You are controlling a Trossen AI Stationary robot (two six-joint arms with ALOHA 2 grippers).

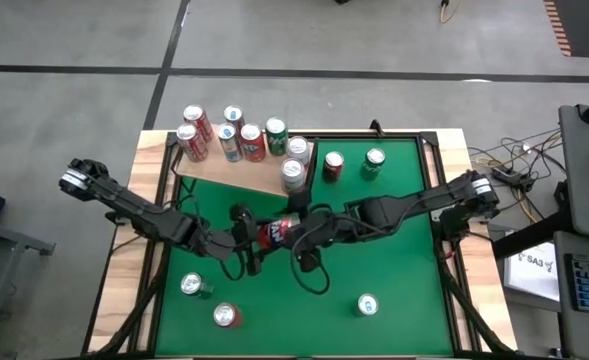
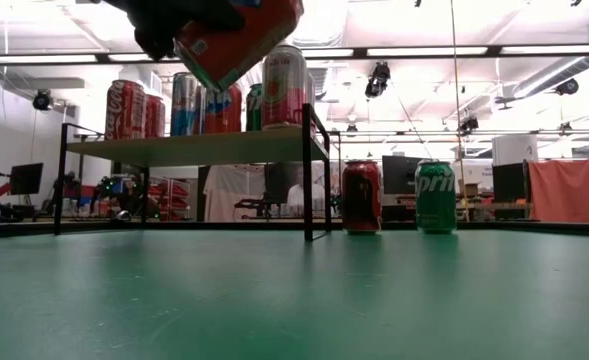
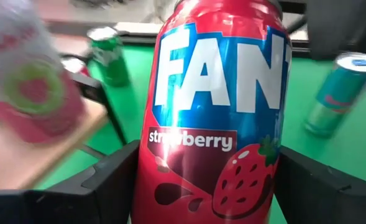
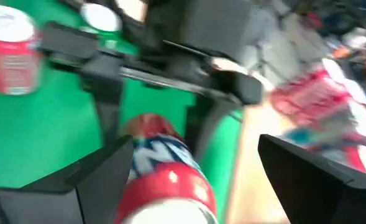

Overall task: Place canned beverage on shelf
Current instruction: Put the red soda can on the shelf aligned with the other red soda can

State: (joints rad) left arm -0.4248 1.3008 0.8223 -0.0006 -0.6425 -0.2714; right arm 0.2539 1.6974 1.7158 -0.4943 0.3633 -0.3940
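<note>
Where green table (image 1: 394, 250) (felt-like) — shelf (image 1: 236, 172)

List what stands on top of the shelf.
On the shelf stand eight upright cans, red, blue, green and silver. Most labels cannot be read; those behind hide in the low view.

The red can (image 3: 217, 118) filling the left wrist view reads "FAN" and "strawberry". In the low view, right of centre, the green can (image 2: 435, 197) reads "Sprite".

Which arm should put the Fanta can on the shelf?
Left. The left gripper is clamped on the Fanta can, held tilted above the table near the shelf. The right gripper is open beside it, holding nothing.
</note>
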